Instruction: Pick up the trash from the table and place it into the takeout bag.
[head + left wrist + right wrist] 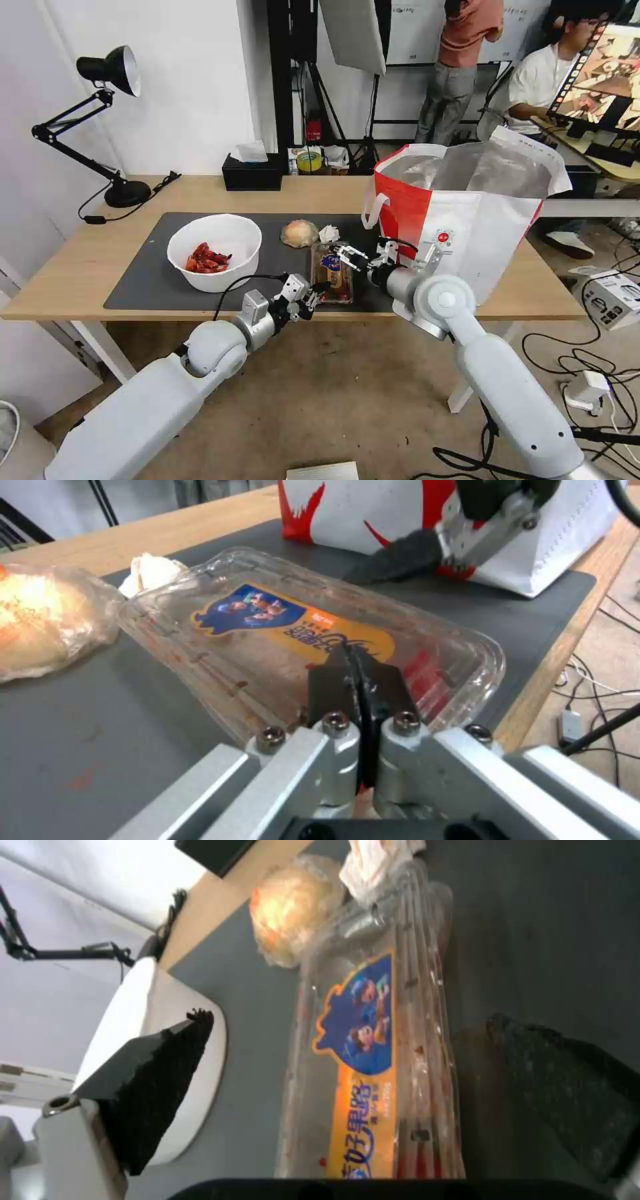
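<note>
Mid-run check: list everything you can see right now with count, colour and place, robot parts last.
White round bowl with red shell scraps: one, mat's left part.
Tan plastic-wrapped ball: one, mid-mat.
Small crumpled white tissue: one, beside the ball.
Clear plastic tray with blue-orange label: one, mat's front edge.
Red-and-white takeout bag, foil-lined: one, table's right end, open.
Black tissue box: one, back edge.
Black desk lamp: one, back left.
Light wood table with dark grey mat: one.
Left gripper: shut on the tray's near rim.
Right gripper: open over the tray.
</note>
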